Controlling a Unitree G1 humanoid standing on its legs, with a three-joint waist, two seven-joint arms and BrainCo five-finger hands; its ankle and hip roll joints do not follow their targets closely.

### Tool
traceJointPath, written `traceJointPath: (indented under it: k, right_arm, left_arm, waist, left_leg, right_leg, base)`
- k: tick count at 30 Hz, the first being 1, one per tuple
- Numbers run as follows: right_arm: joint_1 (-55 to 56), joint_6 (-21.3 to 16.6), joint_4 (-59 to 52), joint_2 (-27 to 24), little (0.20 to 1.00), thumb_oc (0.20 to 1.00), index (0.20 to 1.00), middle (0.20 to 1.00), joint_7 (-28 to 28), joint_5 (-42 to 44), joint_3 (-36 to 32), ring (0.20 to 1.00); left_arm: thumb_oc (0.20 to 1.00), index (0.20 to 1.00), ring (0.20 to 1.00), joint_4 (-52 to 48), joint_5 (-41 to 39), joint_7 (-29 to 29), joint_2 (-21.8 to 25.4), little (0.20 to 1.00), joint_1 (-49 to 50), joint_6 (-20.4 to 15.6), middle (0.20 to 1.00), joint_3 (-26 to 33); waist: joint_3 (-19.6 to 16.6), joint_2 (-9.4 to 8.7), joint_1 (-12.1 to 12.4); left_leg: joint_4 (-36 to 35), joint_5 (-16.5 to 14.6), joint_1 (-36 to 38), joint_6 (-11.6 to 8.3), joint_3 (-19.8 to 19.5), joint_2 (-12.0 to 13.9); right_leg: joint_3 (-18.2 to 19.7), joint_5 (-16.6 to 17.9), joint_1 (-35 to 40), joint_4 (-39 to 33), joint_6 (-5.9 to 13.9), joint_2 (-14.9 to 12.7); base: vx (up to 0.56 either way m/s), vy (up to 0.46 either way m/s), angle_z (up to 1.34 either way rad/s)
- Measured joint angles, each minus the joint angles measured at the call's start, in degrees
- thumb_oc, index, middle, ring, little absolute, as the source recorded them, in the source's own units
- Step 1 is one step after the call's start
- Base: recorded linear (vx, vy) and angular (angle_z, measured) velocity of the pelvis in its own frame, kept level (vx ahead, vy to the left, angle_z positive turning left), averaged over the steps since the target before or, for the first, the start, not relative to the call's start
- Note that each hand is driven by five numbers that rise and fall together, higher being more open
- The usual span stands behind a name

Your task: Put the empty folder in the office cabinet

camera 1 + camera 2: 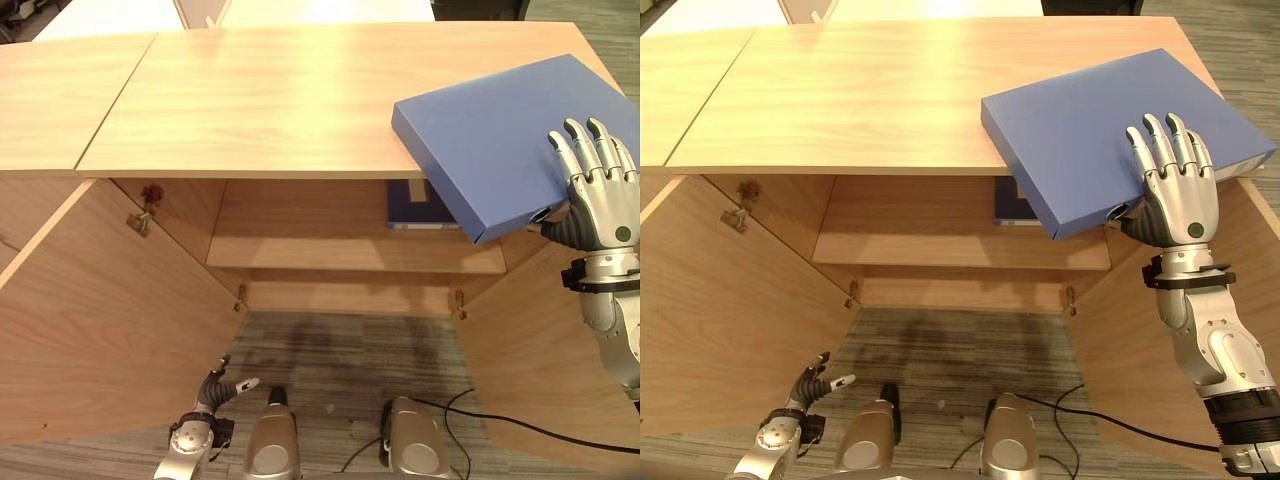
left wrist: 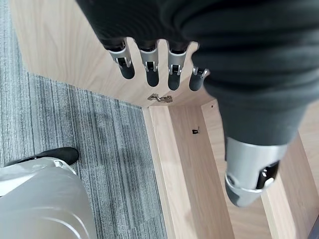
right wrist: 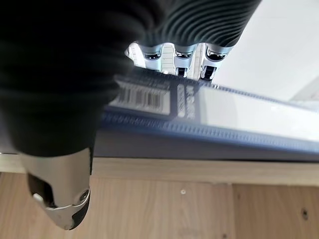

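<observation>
The left hand (image 1: pixel 222 388) hangs low at the near left, over the grey carpet (image 1: pixel 330 360) in front of the cabinet (image 1: pixel 250 110), beside the open left door (image 1: pixel 100 310). In its wrist view its fingers (image 2: pixel 149 67) hang fairly straight and relaxed, with nothing in them.

The cabinet stands with both doors swung wide toward the robot, the right door (image 1: pixel 1130 340) passing below the right forearm. Inside, a shelf (image 1: pixel 350 250) runs across, and on it at the far right lies a dark blue folder (image 1: pixel 415 205), partly hidden under the cabinet's top. A metal hinge (image 1: pixel 140 218) shows on the left inner wall.

The blue folder (image 1: pixel 500 135) lies flat on the right part of the cabinet's top, turned at an angle, with its near corner jutting out past the front edge over the open compartment. The right hand (image 1: pixel 1175 185) is on that overhanging near right part: the fingers (image 1: pixel 1155 145) lie spread and straight on the folder's upper face. In the right wrist view the fingertips (image 3: pixel 177 62) press on top of the folder while the thumb (image 3: pixel 60 194) sits below its edge, in front of the wood, not clearly touching it. So the hand rests open on the folder, with the thumb set under it, rather than clamped round it.

Beyond the cabinet, at the far edge, stands a pale tabletop (image 1: pixel 110 15).
</observation>
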Motion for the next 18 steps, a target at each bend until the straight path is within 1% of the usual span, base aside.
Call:
traceJointPath:
  k: [4,11,13,17,18]
  right_arm:
    - [-0.12,0.0,0.0,0.83,1.0,1.0,1.0,1.0,0.08,0.11,0.21,1.0]
    - [-0.62,0.0,0.0,0.83,1.0,1.0,1.0,1.0,0.67,0.09,0.36,1.0]
    - [-2.36,-0.01,0.0,0.83,1.0,1.0,1.0,1.0,0.98,0.06,0.51,1.0]
    - [-3.66,0.0,0.0,0.83,1.0,1.0,1.0,1.0,1.04,0.04,0.68,1.0]
    - [-3.8,0.0,0.0,0.83,0.89,0.89,0.89,0.89,1.04,0.04,0.68,0.89]
  left_arm:
    - [1.0,1.0,1.0,-0.51,-0.56,-0.01,0.0,1.0,0.03,0.06,1.0,0.09]
    - [1.0,1.0,1.0,-1.46,-1.19,-0.01,0.0,1.0,-0.09,0.09,1.0,0.17]
    - [1.0,1.0,1.0,-1.77,-1.18,-0.02,0.0,1.0,-0.19,0.09,1.0,0.14]
    - [1.0,1.0,1.0,-1.75,-1.17,-0.01,0.0,1.0,-0.09,0.1,1.0,0.15]
    - [1.0,1.0,1.0,-1.76,-1.17,-0.01,0.0,1.0,-0.12,0.1,1.0,0.14]
  waist:
    - [0.17,0.01,0.17]
    - [0.36,-0.16,0.18]
    - [1.18,-0.06,0.16]
    - [1.25,-0.01,0.38]
    - [1.26,-0.01,0.43]
  left_leg:
    - [0.02,0.0,-0.02,0.01,-0.28,0.0]
    - [0.39,-0.02,-1.0,0.0,-0.77,0.0]
    - [0.78,-0.08,-0.98,-0.02,-1.04,0.0]
    - [1.11,-0.08,-1.49,-0.02,-1.28,0.0]
    - [1.14,-0.07,-1.58,-0.02,-1.31,0.0]
  right_leg:
    - [-0.2,-0.42,0.0,0.41,-0.15,-0.02]
    - [-0.72,-0.78,-0.23,0.79,-0.35,-0.05]
    - [-0.89,-1.0,-0.41,1.32,-0.44,-0.1]
    - [-1.03,-1.1,-0.9,1.76,-0.58,-0.11]
    - [-1.05,-1.1,-0.98,1.79,-0.58,-0.11]
  base:
    - [0.0,-0.001,0.01]
    - [0.0,-0.003,0.03]
    - [0.0,-0.005,0.05]
    - [0.0,-0.002,0.02]
    - [0.0,0.0,0.0]
